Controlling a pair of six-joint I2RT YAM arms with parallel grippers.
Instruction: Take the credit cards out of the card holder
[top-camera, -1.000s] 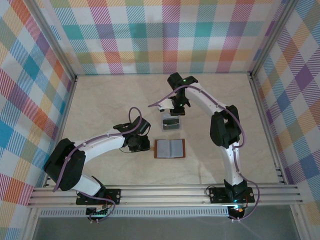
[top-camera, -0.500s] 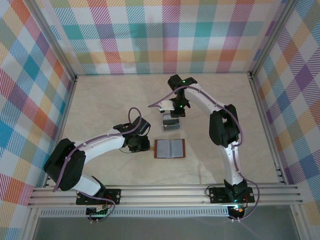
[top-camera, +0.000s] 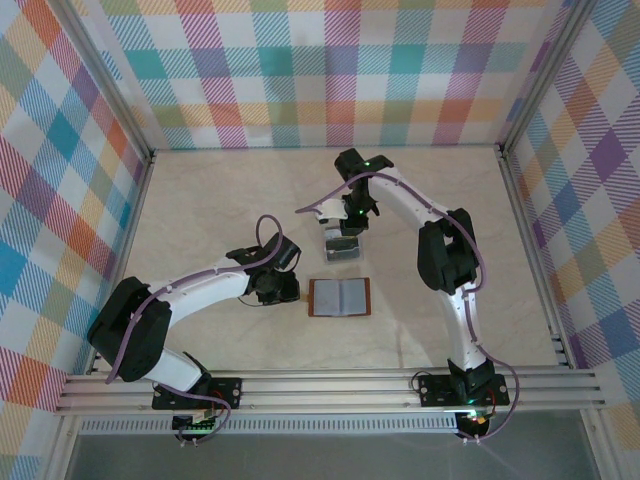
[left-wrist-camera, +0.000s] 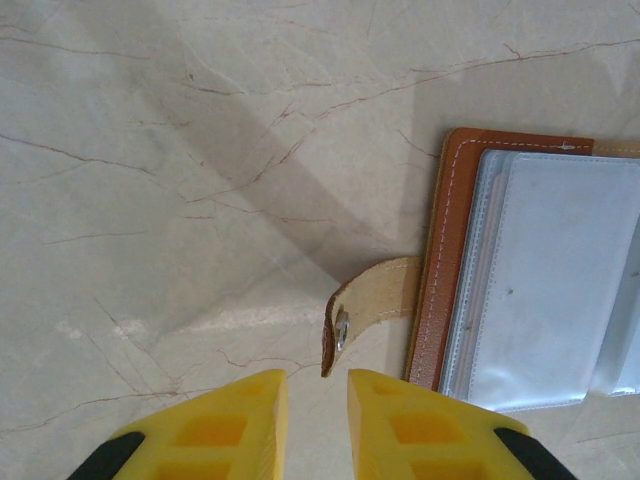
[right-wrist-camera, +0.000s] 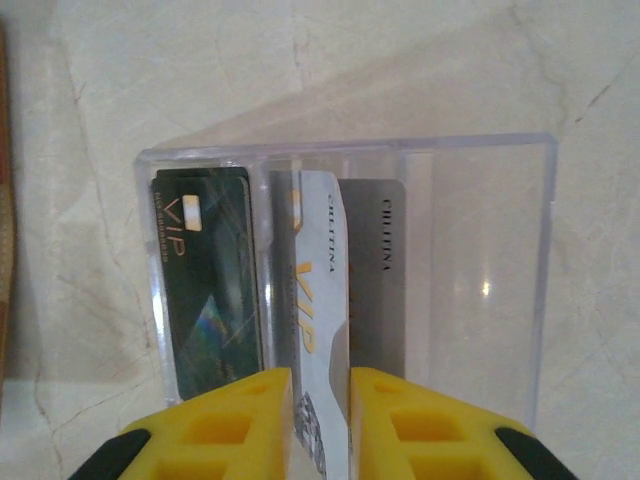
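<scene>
The brown leather card holder (top-camera: 340, 297) lies open and flat at mid-table, its grey-blue pockets (left-wrist-camera: 560, 270) facing up. Its strap tab (left-wrist-camera: 375, 300) curls up just ahead of my left gripper (left-wrist-camera: 317, 378), which is narrowly open with nothing between its fingers and hovers left of the holder (top-camera: 293, 290). Three credit cards stand on edge in a clear box (right-wrist-camera: 480, 290): a dark one (right-wrist-camera: 205, 280), a white one (right-wrist-camera: 318, 290) and a grey one (right-wrist-camera: 378, 260). My right gripper (right-wrist-camera: 320, 375) is over the box (top-camera: 346, 228), slightly open, with the white card's top edge loose between its fingers.
The clear box (top-camera: 342, 251) sits just beyond the card holder on the marble-patterned table (top-camera: 200, 210). Checked walls close in the table at the back and both sides. A metal rail (top-camera: 320, 385) runs along the near edge.
The right wrist has edged slightly over the clear box, and its fingers have eased apart around the white card. The left arm and the card holder have stayed put.
</scene>
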